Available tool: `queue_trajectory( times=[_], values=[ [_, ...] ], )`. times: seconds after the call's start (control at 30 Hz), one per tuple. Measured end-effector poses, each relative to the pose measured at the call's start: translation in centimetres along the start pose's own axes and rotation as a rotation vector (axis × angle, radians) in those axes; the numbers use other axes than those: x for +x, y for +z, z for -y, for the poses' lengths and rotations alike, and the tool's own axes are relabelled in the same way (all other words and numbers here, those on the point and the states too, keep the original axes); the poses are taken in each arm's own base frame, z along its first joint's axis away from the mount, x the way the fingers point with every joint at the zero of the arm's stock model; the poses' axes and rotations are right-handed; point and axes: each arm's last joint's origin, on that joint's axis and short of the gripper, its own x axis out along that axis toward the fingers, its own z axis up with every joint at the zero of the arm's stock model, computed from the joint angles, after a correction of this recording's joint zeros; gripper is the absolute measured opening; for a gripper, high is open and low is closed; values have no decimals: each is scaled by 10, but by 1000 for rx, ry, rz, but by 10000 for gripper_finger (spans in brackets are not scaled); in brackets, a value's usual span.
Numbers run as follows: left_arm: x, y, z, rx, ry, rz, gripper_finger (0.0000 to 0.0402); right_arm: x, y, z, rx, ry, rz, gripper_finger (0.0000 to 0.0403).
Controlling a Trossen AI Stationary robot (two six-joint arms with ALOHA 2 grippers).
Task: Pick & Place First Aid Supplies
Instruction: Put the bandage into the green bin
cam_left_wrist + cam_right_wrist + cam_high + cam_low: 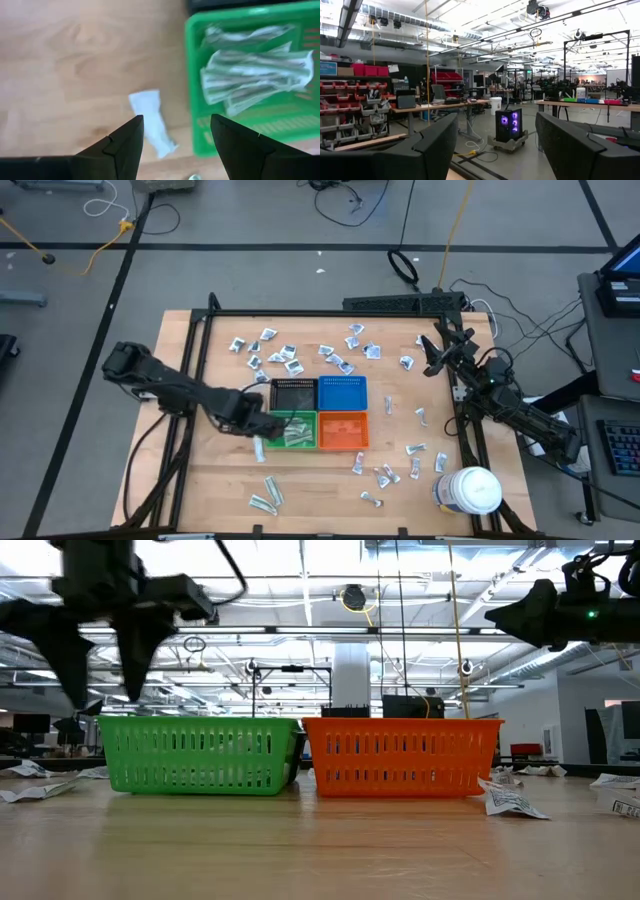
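A: Left gripper (176,145) over the bare wood just outside the green slotted plastic bin (291,430), jaws apart, nothing between them. Hovering above one small flat white wrapped packet (151,122) lying on the light wooden table (200,480), just beside the bin wall.

B: Bin contents?

A: Several long silvery strip packets (255,75) piled inside green. More packets scattered far side (280,352) and near right (385,475). Black (293,394), blue (342,393) and orange (342,430) square bins adjacent.

B: Step?

A: Looks like pre-grasp on the stray packet. Not yet lowered.

B: Right side?

A: Right gripper (496,145) raised at the table's far right edge, fingers spread wide, empty, facing the room. Idle.

B: Next move?

A: Probably straight descent, fingers straddling the packet, pinch on thin film, then short hop over the wall. Needs low contact with the wood; flat wrapper likely to slip.
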Motion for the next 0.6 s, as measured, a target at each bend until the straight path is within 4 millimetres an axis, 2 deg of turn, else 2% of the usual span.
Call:
queue_trajectory(
  times=[0.13, 0.3, 0.6],
  values=[
    [1, -11, -17, -42, 8, -5, 237, 0, 0, 0, 0, 0, 1, 263],
    [9, -22, -29, -88, 31, -12, 237, 0, 0, 0, 0, 0, 1, 263],
    [35, -29, -25, -103, -40, -38, 237, 0, 0, 0, 0, 0, 0, 263]
  ],
)
